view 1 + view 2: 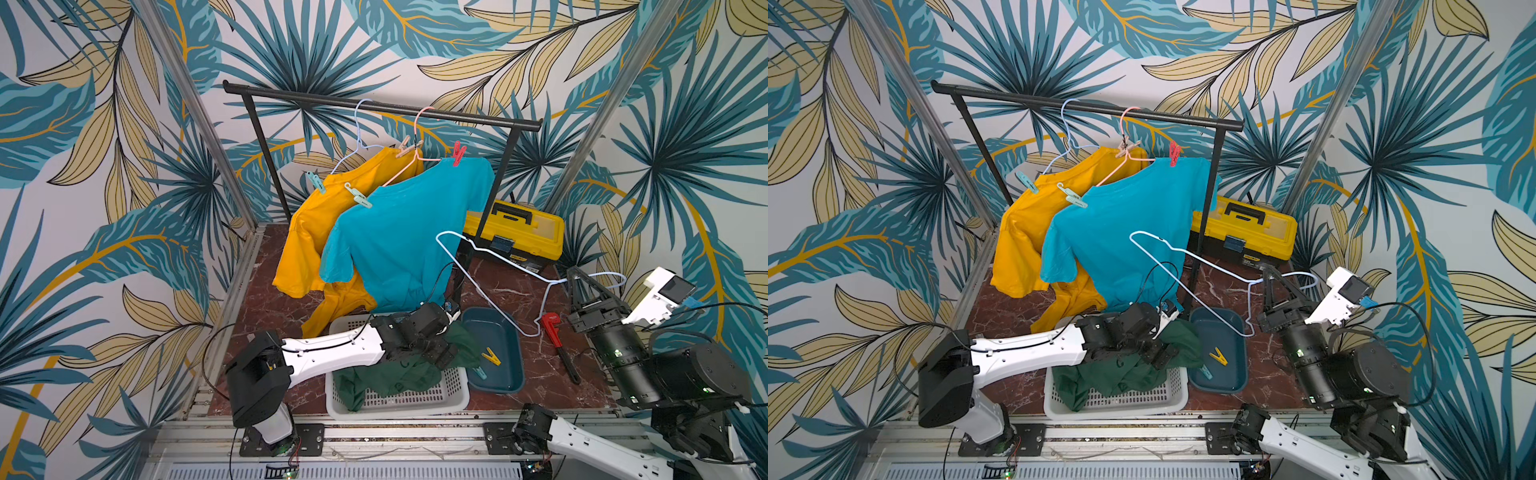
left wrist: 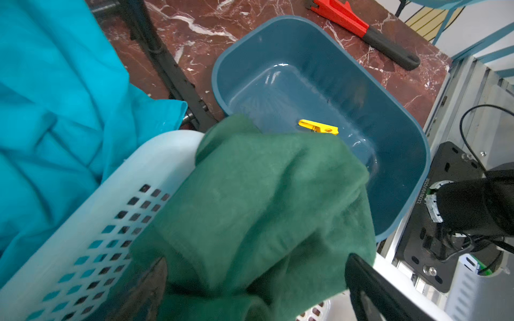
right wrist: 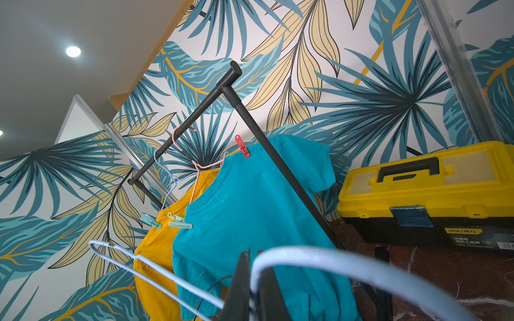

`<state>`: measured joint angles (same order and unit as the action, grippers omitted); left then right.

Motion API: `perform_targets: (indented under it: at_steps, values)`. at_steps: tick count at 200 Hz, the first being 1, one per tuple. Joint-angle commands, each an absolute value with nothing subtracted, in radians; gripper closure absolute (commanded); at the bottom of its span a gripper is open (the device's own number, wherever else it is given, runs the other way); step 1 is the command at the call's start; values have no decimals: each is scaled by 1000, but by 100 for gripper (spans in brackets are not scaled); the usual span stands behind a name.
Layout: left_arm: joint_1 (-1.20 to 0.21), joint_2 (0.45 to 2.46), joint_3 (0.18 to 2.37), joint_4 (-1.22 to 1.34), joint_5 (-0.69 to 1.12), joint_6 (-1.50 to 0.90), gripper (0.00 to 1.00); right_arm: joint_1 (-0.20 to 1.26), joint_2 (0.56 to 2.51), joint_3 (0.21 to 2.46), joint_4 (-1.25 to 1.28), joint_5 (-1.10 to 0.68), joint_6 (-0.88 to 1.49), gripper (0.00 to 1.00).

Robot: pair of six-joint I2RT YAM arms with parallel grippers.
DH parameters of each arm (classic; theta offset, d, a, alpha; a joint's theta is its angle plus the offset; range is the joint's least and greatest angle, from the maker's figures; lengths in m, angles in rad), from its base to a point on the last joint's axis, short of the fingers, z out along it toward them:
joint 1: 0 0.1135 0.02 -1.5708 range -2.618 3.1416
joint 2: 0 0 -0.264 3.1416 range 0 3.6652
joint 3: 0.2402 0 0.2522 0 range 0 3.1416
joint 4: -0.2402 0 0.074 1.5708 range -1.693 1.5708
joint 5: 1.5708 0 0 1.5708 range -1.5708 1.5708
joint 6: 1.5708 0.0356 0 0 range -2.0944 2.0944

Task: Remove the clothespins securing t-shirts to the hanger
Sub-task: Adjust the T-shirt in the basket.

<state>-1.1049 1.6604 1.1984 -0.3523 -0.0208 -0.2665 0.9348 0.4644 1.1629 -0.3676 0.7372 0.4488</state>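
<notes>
You're abt a third done, by my read. The black rack (image 1: 374, 106) still carries 2 shirts, the turquoise t-shirt (image 1: 407, 232) and the golden yellow t-shirt (image 1: 316, 232), each on its own hanger. The dark green t-shirt (image 1: 390, 374) is off and heaped in the white basket (image 1: 399, 401) at the front of the surface (image 1: 266, 316). Your left gripper (image 2: 256, 280) is right over it, fingers (image 2: 364, 280) apart, holding nothing. The right gripper (image 1: 573, 278) is clamped on the bare pale-blue hanger (image 1: 498, 257), held up off the surface. The teal bin (image 1: 513, 365) beside the basket holds 2 freed pins: the yellow clothespin (image 1: 491, 357) and the blue-teal clothespin (image 1: 478, 372). Left to do are 4 at the shoulders: teal pin (image 1: 316, 182), mint pin (image 1: 358, 196), tan pin (image 1: 408, 147), red pin (image 1: 458, 153).
</notes>
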Motion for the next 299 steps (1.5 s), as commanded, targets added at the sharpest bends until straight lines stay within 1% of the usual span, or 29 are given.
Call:
perform_targets:
  at_steps: [1,21,41,52,62,68,71,78,94,102,119,124,133,146,154,194,247,273,299]
  values:
    - [-1117,1668,1248,-350,-27,-217,1,933,451,1144,-386,755,460,100]
    - [-1118,1691,1264,-350,-44,-197,0,933,446,1136,-390,756,465,100]
    - [-1118,1721,1279,-350,-41,-182,9,933,444,1134,-390,758,465,100]
    - [-1119,1740,1294,-351,-38,-173,18,933,443,1136,-391,755,464,100]
    - [-1119,1761,1311,-359,-39,-168,21,933,443,1139,-390,756,464,100]
    - [-1119,1774,1327,-376,-38,-167,25,933,442,1139,-390,754,463,100]
    - [-1120,1781,1335,-385,-37,-166,30,934,442,1140,-391,753,463,100]
    - [-1120,1795,1353,-401,-38,-163,37,933,442,1142,-392,754,463,100]
    - [-1124,1808,1370,-417,-45,-158,46,933,438,1143,-396,755,463,100]
    - [-1126,1806,1370,-417,-47,-157,53,933,436,1142,-397,755,464,100]
    - [-1128,1791,1365,-417,-51,-157,73,933,433,1140,-399,756,466,100]
    - [-1128,1784,1363,-417,-68,-158,78,931,433,1138,-399,758,466,100]
    - [-1129,1767,1356,-417,-96,-159,84,933,433,1136,-399,758,467,100]
    - [-1129,1736,1341,-417,-113,-164,95,933,433,1134,-399,758,466,100]
    - [-1130,1712,1330,-417,-122,-167,100,933,435,1134,-399,759,468,100]
    - [-1131,1551,1239,-424,-163,-189,100,933,438,1130,-399,759,470,100]
    - [-1122,1363,1082,-540,-255,-205,100,933,455,1114,-373,758,466,100]
    - [-1115,1211,985,-552,-307,-262,100,933,472,1111,-363,755,466,100]
    - [-1103,1024,888,-550,-404,-329,100,933,484,1110,-354,754,465,100]
